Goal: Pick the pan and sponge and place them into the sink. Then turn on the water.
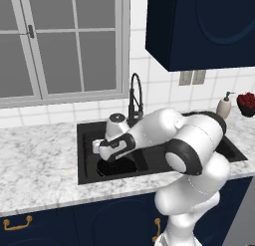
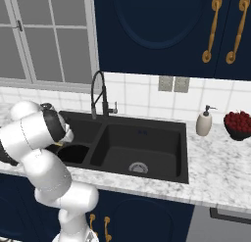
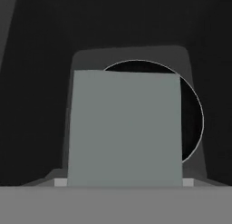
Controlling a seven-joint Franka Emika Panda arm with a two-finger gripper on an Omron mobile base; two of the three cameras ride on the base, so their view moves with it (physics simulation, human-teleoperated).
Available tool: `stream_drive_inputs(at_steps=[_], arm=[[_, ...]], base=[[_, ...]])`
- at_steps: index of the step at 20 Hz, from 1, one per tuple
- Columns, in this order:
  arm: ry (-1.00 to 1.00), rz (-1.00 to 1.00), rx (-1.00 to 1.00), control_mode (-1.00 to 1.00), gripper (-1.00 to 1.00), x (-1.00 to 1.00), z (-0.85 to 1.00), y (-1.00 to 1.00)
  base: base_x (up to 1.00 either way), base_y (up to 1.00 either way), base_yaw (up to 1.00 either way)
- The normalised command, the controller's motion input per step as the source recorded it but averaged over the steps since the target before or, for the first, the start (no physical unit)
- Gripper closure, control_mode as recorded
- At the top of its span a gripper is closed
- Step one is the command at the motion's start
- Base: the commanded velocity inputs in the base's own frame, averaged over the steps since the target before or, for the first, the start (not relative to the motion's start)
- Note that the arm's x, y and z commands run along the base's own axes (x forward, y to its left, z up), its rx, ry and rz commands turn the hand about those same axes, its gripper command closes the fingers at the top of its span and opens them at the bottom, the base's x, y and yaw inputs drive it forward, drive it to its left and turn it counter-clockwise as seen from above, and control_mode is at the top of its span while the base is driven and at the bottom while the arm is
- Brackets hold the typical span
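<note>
The black sink [image 1: 82,160] [image 2: 147,133] is set into the marble counter. In its left basin lies the round black pan [image 1: 118,168] [image 2: 73,154] [image 3: 194,123]. My gripper [image 1: 103,154] hangs low over that basin, pointing down, and is shut on the sponge [image 3: 124,128]. In the hand view the sponge's grey-blue face covers most of the pan below. A sliver of the sponge's yellow layer [image 2: 59,144] peeks out beside my arm. The black gooseneck faucet [image 1: 134,98] [image 2: 99,96] stands behind the divider, and no stream of water shows.
A beige soap dispenser [image 1: 225,105] [image 2: 204,122] and a dark bowl of red fruit [image 1: 246,103] [image 2: 239,124] stand on the counter right of the sink. The right basin [image 2: 139,153] holds nothing but its drain. Dark cabinets hang above.
</note>
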Motion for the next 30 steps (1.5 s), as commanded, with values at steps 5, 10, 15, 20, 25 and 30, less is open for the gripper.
stream_drive_inputs(at_steps=[5, 10, 15, 20, 25, 30], arm=[[0.01, -0.06, 0.00, -1.00, 1.00, 0.21, -0.45, 0.08], [0.02, -0.06, 0.00, -1.00, 1.00, 0.28, -0.34, 0.00], [0.04, -0.07, 0.00, -1.00, 1.00, 0.13, -0.33, 0.02], [0.05, -0.08, 0.00, -1.00, -1.00, 0.25, -0.17, 0.00], [0.00, -0.01, 0.00, -1.00, -1.00, 0.04, 0.01, 0.00], [0.00, 0.00, 0.00, -1.00, -1.00, 0.00, 0.14, 0.00]], base=[[0.00, 0.00, 0.00], [0.00, 0.00, 0.00], [0.00, 0.00, 0.00], [0.00, 0.00, 0.00], [0.00, 0.00, 0.00], [0.00, 0.00, 0.00]])
